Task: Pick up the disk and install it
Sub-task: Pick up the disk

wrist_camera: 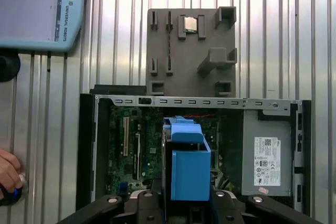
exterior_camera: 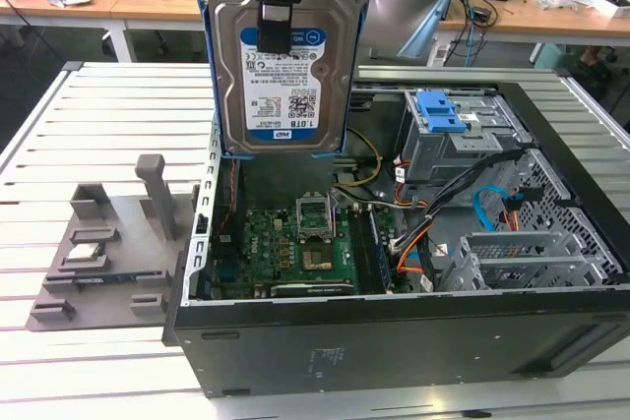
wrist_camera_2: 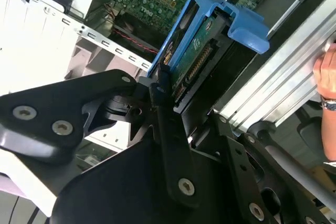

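**Disk held upright above the open computer case**

Exterior view: the gripper (exterior_camera: 276, 29) comes down from the top of the frame and is closed on the upper part of the disk (exterior_camera: 281, 76). One black finger (exterior_camera: 277, 17) lies flat against the labelled face. The disk hangs upright with its label towards the camera and blue rails (exterior_camera: 211, 56) along its sides. It is in the air over the computer case (exterior_camera: 394, 341), towards the exterior view's left, above the green circuit board (exterior_camera: 295, 243), and sits in no bay. A drive cage with a blue latch (exterior_camera: 443, 110) occupies the far corner of the case, towards the exterior view's right. A grey moulded holder (exterior_camera: 108, 243) lies on the slatted metal table (exterior_camera: 98, 105), just beside the case on the exterior view's left.

Second wrist view: the fingers (wrist_camera_2: 167, 129) pinch the two flat faces of the disk (wrist_camera_2: 197, 51), with its connector edge exposed. A person's hand (wrist_camera_2: 326, 77) rests at the table edge.

First wrist view: looking down, the disk (wrist_camera: 189, 166) appears end-on over the circuit board (wrist_camera: 131, 140), between the gripper's black arms. The grey holder (wrist_camera: 191, 51) lies beyond the case wall with a small chip (wrist_camera: 190, 23) in one pocket. A control tablet (wrist_camera: 37, 9) rests on the table, and a hand (wrist_camera: 8, 174) lies near it.
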